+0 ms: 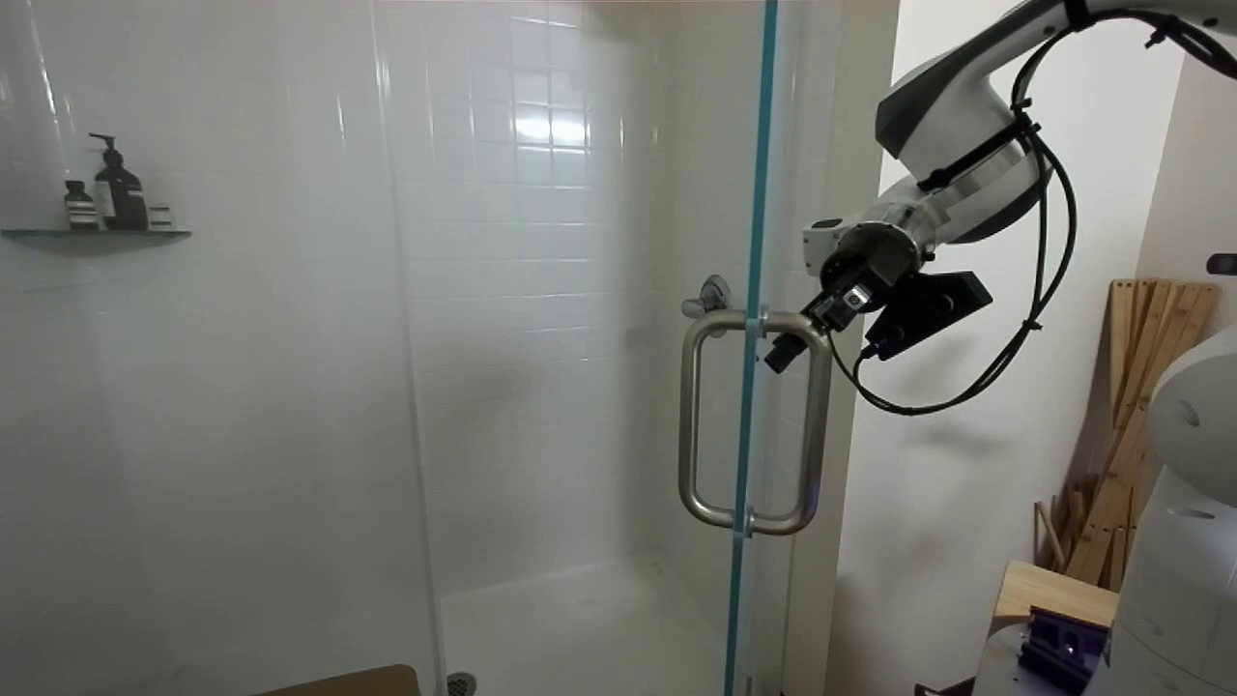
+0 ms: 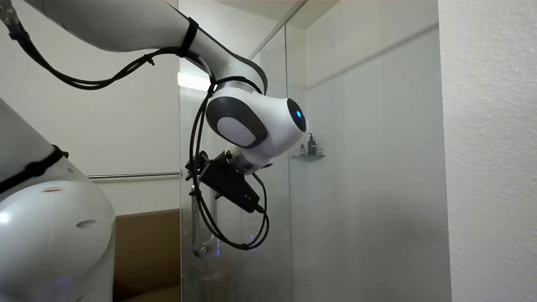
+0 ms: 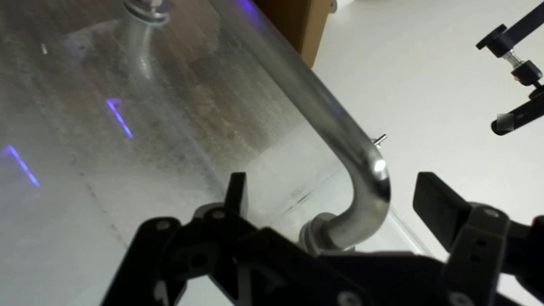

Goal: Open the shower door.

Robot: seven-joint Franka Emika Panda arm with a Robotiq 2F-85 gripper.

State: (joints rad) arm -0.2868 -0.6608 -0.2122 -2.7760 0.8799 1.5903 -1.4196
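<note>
The shower door is a clear glass panel with a greenish edge [image 1: 760, 193], seen nearly edge-on in an exterior view. The glass also shows in an exterior view [image 2: 268, 260] and the wrist view [image 3: 85, 106]. Its metal loop handle [image 1: 817, 435] stands out on both sides of the glass. In an exterior view the handle [image 2: 195, 226] is partly behind my wrist. My gripper [image 1: 804, 336] is tilted down at the handle's upper corner on the robot's side. In the wrist view my open fingers [image 3: 333, 187] stand either side of the handle's bend [image 3: 369, 187], with gaps visible on both sides.
A shower valve [image 1: 713, 295] is behind the handle. A corner shelf [image 1: 97, 233] holds several bottles. Wooden boards [image 1: 1150, 387] lean at the wall. A brown box-like object [image 2: 147, 251] and a rail [image 2: 134, 176] are beyond the robot. Loose cables [image 2: 226, 239] hang below my wrist.
</note>
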